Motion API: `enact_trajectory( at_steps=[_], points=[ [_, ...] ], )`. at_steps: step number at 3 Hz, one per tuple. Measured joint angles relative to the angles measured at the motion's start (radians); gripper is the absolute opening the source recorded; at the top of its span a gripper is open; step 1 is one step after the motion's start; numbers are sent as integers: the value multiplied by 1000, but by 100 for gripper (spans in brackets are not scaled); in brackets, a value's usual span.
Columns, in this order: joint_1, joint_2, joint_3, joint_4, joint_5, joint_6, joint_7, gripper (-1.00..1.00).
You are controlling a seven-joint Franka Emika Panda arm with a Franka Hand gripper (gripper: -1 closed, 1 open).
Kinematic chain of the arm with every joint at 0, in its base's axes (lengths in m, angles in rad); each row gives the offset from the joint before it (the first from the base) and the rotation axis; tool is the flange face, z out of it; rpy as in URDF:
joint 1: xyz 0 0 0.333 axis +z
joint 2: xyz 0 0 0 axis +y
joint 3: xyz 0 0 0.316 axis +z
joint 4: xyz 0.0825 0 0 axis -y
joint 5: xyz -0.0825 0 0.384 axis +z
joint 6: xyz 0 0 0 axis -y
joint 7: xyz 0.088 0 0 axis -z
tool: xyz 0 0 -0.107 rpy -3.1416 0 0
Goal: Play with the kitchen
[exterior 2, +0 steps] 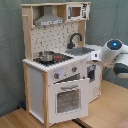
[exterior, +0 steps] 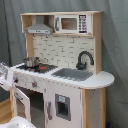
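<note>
The toy kitchen (exterior: pixel 65 45) (exterior 2: pixel 37 75) is white and light wood, with a grey hood (exterior: pixel 39 29), a black faucet (exterior: pixel 84 59) over the sink (exterior: pixel 72 74) and a metal pot (exterior: pixel 31 62) (exterior 2: pixel 46 56) on the stove. Its windowed oven door (exterior 2: pixel 67 97) (exterior: pixel 21 103) hangs ajar, its right edge swung outward. My white arm (exterior 2: pixel 112 52) reaches in from the second exterior view's right. The gripper (exterior 2: pixel 93 74) (exterior: pixel 5 77) sits by the door's upper corner, at the first exterior view's left edge.
A microwave (exterior: pixel 70 23) fills the right part of the upper shelf and a small cupboard door (exterior: pixel 62 106) sits beneath the sink. The kitchen stands on a wooden floor (exterior 2: pixel 20 119) against a grey curtain (exterior: pixel 116 50). A white rounded object (exterior: pixel 15 122) shows at the first exterior view's bottom left.
</note>
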Motion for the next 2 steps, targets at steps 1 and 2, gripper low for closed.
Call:
enact_trajectory(
  at_steps=[1,2],
  points=[
    [-22,31,0,-7,39,4,-93,100],
    [-51,63,-1,-7,74,15,-183,100]
  ],
)
